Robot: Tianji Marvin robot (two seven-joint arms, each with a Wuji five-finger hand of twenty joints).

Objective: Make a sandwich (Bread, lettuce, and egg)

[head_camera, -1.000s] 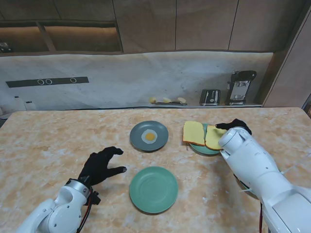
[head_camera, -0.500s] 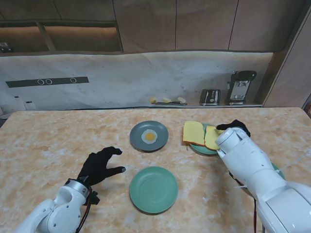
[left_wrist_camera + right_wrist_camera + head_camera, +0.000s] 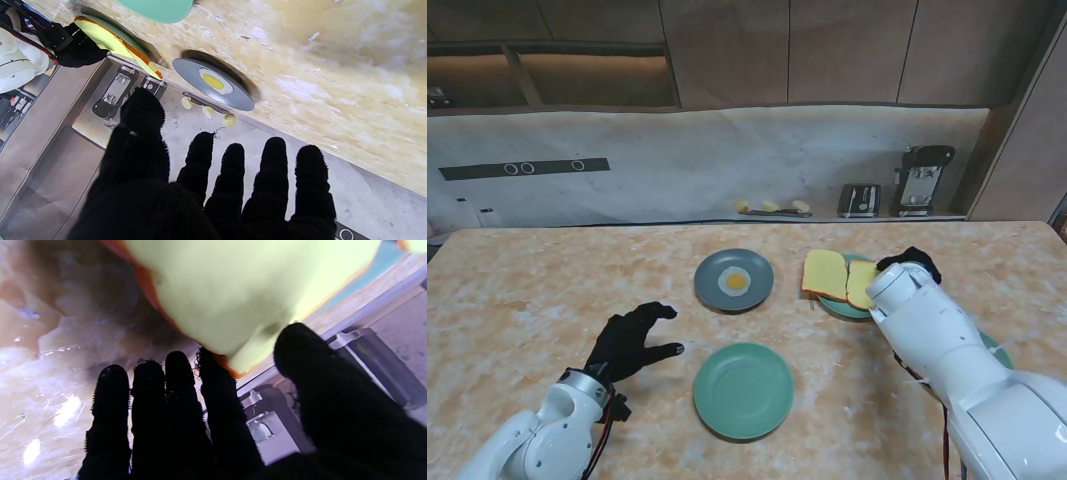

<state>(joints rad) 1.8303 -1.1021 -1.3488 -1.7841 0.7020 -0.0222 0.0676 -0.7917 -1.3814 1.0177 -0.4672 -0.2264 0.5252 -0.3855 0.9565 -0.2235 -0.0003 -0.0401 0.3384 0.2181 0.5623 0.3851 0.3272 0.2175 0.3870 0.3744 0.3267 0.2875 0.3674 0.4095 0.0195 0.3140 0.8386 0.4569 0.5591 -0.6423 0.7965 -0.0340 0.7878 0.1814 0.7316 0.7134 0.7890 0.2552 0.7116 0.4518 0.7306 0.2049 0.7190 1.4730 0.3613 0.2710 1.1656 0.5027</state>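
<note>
Two bread slices lie on a teal plate [image 3: 841, 306] at the right: one slice [image 3: 825, 272] toward the middle, the other slice [image 3: 862, 284] by my right hand [image 3: 909, 262]. In the right wrist view that slice [image 3: 233, 290] fills the upper middle of the frame, and its corner lies between the thumb and index finger of my right hand [image 3: 213, 426], whose fingers are apart. A fried egg [image 3: 736, 282] sits on a grey plate [image 3: 710, 272]. An empty green plate [image 3: 743, 390] is nearer to me. My left hand [image 3: 632, 340] rests open to the left of it.
A green rim [image 3: 998, 350] shows behind my right forearm; what it holds is hidden. Appliances [image 3: 924, 180] and small pale items [image 3: 771, 207] stand along the back wall. In the left wrist view the egg [image 3: 213, 81] lies beyond my spread left-hand fingers [image 3: 273, 156].
My right forearm has shifted slightly to the left and forward, hiding more of the nearer bread slice. The left hand has hardly moved.
</note>
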